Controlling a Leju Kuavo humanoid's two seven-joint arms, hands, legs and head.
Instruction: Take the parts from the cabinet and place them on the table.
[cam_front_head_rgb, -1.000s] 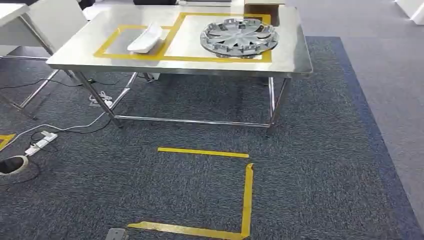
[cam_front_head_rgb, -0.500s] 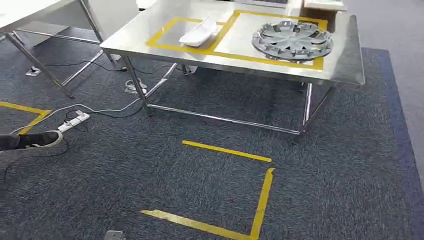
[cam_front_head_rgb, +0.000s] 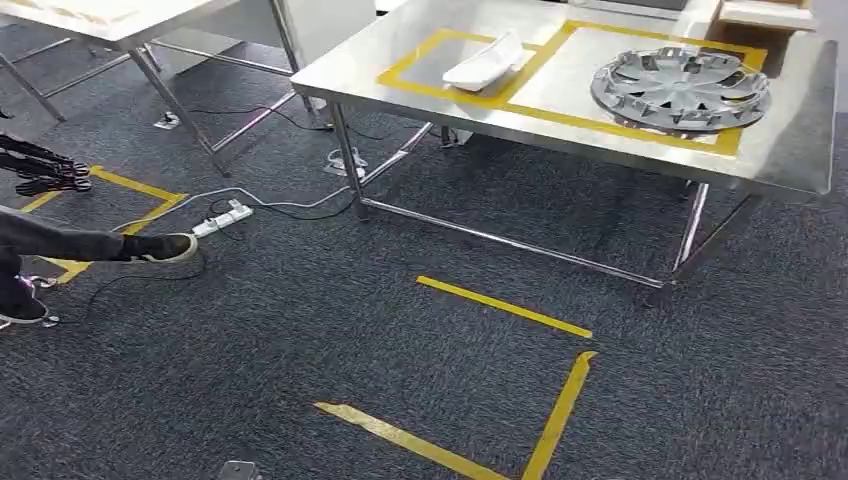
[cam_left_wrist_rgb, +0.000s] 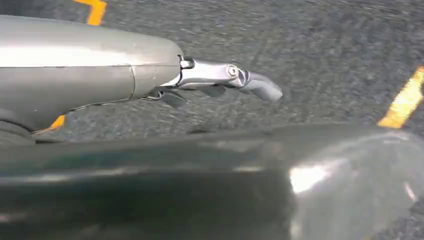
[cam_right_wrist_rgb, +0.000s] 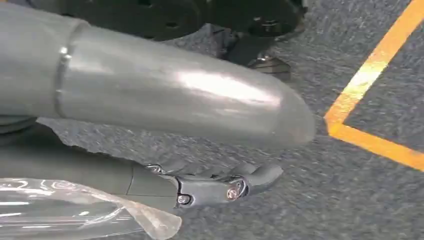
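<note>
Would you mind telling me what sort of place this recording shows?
Probably an indoor robot test area or lab: a stainless steel table with yellow tape zones holding a wheel cover, yellow tape marks on grey carpet, and a power strip with loose cables.

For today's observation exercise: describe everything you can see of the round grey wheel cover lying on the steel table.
The wheel cover is a round, flat disc in silver-grey, plastic by its look, with spokes fanning out from a central hub and small raised tabs set around its rim. It lies flat on the steel table, near the table's far right end, inside the larger rectangle marked in yellow tape. Its near edge reaches the tape line. It stands apart from the white part in the smaller rectangle. Nothing but the tabletop touches it.
</note>
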